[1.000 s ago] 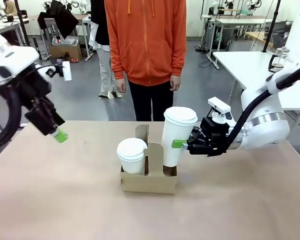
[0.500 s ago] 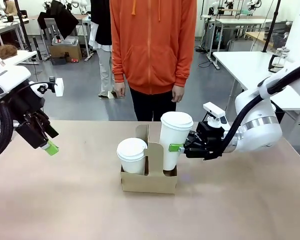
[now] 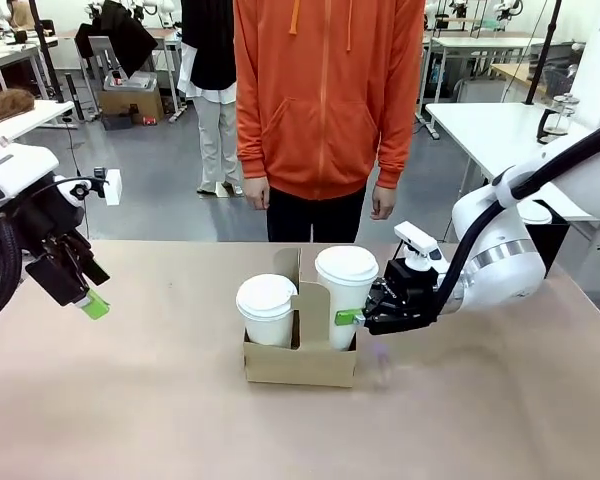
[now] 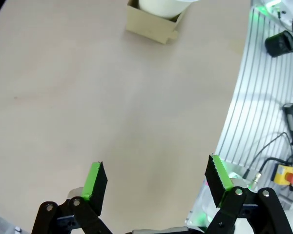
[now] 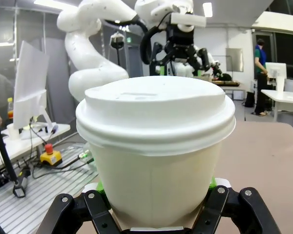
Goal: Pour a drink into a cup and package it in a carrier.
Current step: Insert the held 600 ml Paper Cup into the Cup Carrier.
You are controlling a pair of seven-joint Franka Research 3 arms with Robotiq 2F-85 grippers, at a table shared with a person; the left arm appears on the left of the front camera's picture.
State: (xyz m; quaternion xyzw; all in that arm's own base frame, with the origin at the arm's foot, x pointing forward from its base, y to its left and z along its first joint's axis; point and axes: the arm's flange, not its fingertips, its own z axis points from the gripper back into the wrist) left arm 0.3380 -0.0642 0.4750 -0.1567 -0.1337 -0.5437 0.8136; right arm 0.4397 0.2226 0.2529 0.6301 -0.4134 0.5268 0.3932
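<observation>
1. My right claw (image 3: 357, 316) grips the lidded cup (image 3: 344, 295), which is still being lowered into the right slot of the carrier (image 3: 300, 362) at the middle of the worktop (image 3: 130, 400); a second lidded cup (image 3: 266, 309) fills the left slot.
2. I judge this the packaging step, nearly complete.
3. My left claw (image 4: 154, 183) hangs wide and empty over the worktop's left side.
4. Next: seat the cup, then spread the right fingers and back away rightward without tipping the cup.

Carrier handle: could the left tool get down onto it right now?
Probably not cleanly. The left tool is open and well off to the side, but the carrier handle sits between two lidded cups, and the right tool grips the cup beside it.
</observation>
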